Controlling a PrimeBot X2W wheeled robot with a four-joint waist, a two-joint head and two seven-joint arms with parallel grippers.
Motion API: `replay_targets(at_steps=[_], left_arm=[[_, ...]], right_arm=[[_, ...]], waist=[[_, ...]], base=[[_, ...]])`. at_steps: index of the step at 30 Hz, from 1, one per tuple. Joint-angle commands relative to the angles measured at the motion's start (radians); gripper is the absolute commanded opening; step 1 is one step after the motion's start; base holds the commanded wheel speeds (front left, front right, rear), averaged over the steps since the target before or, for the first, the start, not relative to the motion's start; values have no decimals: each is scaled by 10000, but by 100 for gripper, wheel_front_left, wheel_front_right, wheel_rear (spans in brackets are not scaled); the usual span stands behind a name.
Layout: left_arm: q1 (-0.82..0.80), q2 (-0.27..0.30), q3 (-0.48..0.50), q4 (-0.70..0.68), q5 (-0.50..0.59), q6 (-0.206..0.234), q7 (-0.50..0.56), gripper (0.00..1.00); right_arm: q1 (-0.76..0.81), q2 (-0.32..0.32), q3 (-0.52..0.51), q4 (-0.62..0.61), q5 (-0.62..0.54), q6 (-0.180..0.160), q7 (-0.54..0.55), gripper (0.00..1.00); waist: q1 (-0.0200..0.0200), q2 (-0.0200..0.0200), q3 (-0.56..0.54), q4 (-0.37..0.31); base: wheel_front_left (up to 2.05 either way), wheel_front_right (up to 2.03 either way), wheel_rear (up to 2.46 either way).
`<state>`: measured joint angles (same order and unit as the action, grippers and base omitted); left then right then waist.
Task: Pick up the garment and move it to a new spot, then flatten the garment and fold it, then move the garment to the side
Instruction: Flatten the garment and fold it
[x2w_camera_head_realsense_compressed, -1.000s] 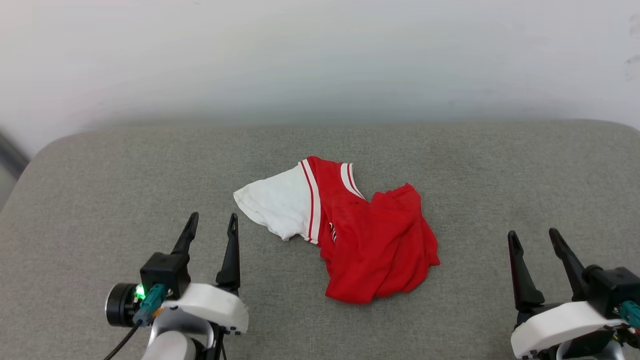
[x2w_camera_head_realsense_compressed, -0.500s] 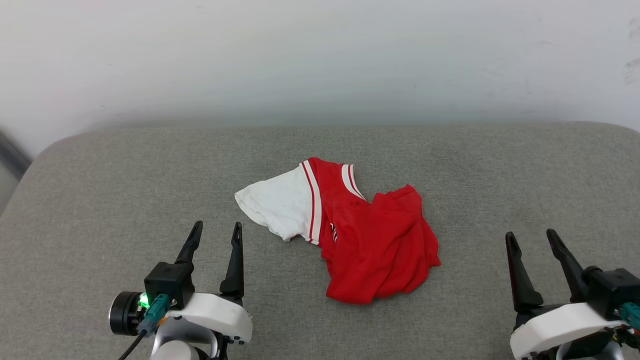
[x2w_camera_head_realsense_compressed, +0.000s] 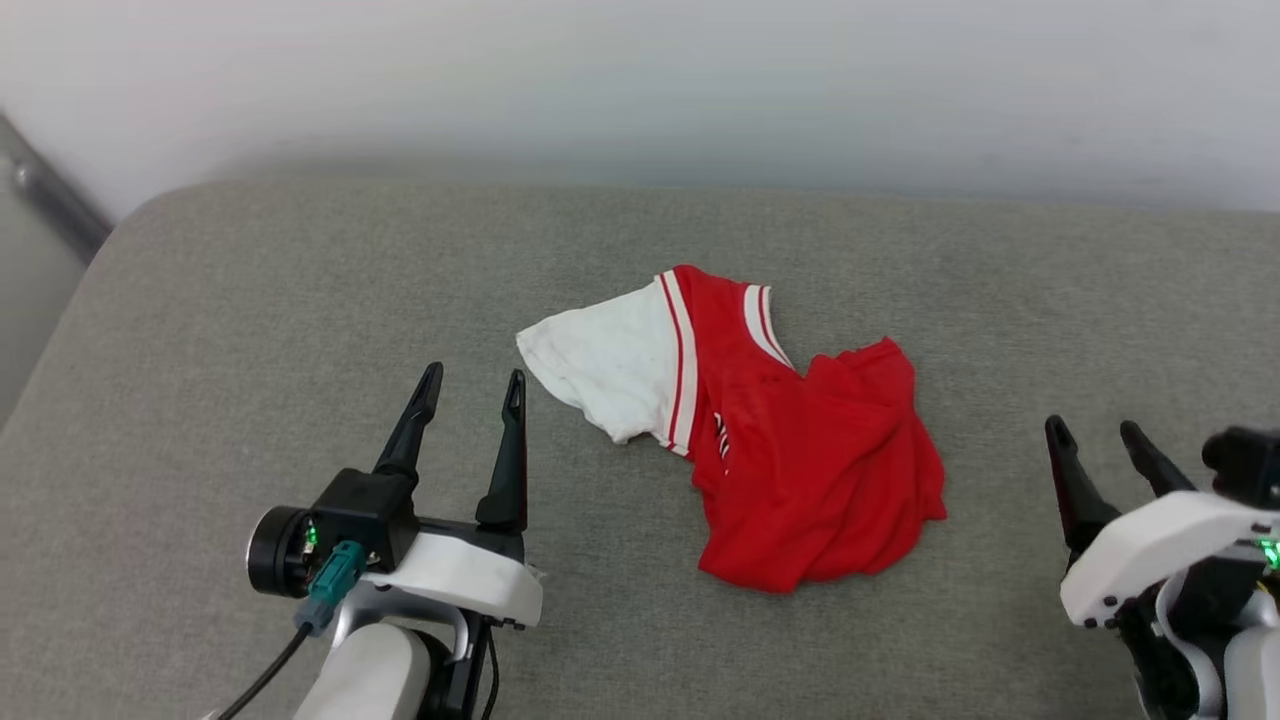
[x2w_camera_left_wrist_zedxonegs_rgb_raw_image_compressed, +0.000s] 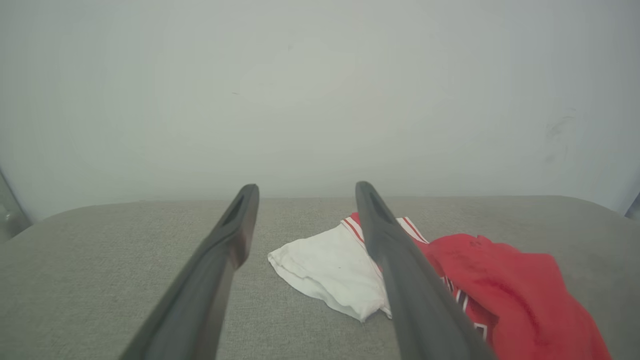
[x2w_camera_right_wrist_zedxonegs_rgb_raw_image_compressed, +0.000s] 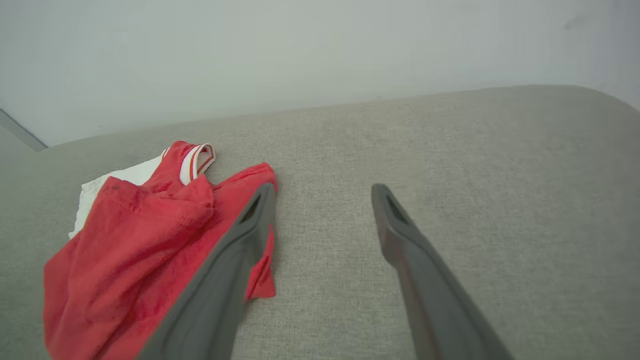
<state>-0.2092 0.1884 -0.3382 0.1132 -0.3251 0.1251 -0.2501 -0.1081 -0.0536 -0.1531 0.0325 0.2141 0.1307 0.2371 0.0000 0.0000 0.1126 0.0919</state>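
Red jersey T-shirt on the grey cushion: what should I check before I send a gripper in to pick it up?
1. Left gripper jaws open and empty: ok.
2. Right gripper jaws open and empty: ok.
3. Red jersey T-shirt with striped trim lies between the two grippers, apart from both: ok.
4. T-shirt rests fully on the grey fabric cushion, nothing hanging over an edge: ok.
5. A free part to grasp: the white short sleeve sticks out flat toward the left gripper: ok.
6. T-shirt spread flat: not ok, the red body is crumpled and folded over itself.
7. Where the second sleeve lies: cannot tell, hidden in the folds.
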Motion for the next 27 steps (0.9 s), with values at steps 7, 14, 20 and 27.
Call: replay_targets(at_steps=[7, 14, 20, 27], left_arm=[[-455, -277, 37, 4, 129, -169, -147, 100], [-657, -602, 190, 45, 281, -342, -170, 100], [-606, -760, 360, 51, 447, -456, -173, 100], [-200, -800, 684, 285, 652, -653, -174, 100]], right_arm=[[-1199, -807, 321, 239, 713, 1, 4407, 100], [-1139, -806, 601, 433, 952, -1, 7003, 100], [-911, -619, 600, 1340, 1070, -2, 7493, 49], [-1548, -1140, 986, 356, 1292, -1, 5954, 0]], waist=[[0, 0, 1063, 1120], [0, 0, 1482, 1625], [0, 0, 1557, 1724], [0, 0, 902, 1131]], base=[[0, 0, 0], [0, 0, 0], [0, 0, 0], [0, 0, 0]])
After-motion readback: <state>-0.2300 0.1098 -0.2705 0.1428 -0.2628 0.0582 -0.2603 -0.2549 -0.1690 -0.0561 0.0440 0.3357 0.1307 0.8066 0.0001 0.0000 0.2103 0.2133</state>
